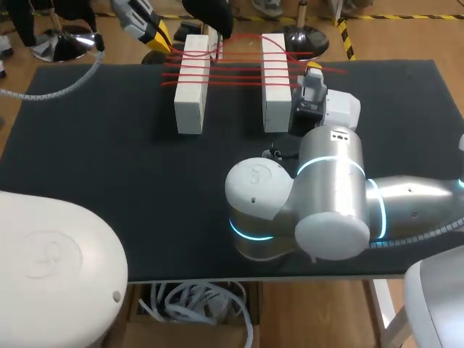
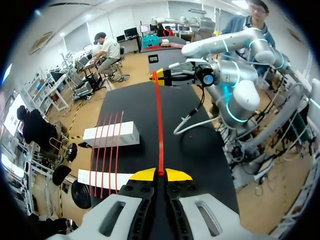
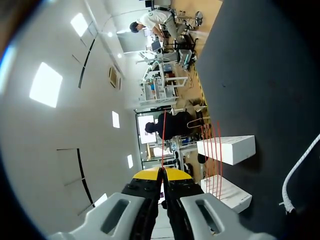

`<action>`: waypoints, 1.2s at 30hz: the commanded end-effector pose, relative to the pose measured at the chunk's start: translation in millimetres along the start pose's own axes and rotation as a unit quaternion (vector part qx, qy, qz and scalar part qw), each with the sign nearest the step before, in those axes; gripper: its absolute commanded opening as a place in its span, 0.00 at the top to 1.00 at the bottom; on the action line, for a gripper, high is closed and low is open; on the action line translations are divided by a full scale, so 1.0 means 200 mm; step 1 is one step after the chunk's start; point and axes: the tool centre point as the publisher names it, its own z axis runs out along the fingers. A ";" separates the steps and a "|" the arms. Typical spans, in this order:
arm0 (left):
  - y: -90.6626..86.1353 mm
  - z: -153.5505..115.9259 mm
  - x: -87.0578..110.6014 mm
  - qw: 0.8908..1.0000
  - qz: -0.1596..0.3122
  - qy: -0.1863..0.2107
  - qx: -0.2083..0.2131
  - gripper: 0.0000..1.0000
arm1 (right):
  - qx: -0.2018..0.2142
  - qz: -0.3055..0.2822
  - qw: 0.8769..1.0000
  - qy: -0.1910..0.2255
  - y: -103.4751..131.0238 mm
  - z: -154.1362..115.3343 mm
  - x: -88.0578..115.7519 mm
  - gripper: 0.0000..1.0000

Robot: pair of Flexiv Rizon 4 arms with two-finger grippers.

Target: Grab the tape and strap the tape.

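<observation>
Nearest, the right arm (image 1: 330,188) bends low over the table (image 1: 109,159), which puts the right pincer (image 1: 313,70) just beside the right white block (image 1: 275,83). The red tape (image 1: 232,69) lies in several strands across that block and the left white block (image 1: 192,87), apparently to bind the pair. Farthest, the left pincer (image 1: 158,36) hangs beyond the left block. Each pincer is pressed together on the tape, one at either end. The stretch between them runs slack and wavy, probably ready to lay another strand.

Black table (image 1: 101,152), left white block (image 1: 190,109), right white block (image 1: 275,109), parallel, apart, near far edge
</observation>
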 end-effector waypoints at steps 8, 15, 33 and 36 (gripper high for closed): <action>-0.01 -0.03 0.05 1.000 0.003 -0.009 -0.007 1.00 | -0.001 -0.001 1.000 -0.003 0.00 0.00 0.01 1.00; -0.01 -0.04 0.07 1.000 0.001 -0.010 -0.013 1.00 | -0.001 -0.001 1.000 -0.003 0.00 0.00 0.01 1.00; -0.03 -0.07 0.11 1.000 0.009 -0.009 -0.017 1.00 | -0.001 -0.001 1.000 -0.003 0.00 0.00 0.01 1.00; -0.04 -0.07 0.11 1.000 0.011 -0.006 -0.016 1.00 | -0.001 -0.001 1.000 -0.003 0.00 0.00 0.01 1.00</action>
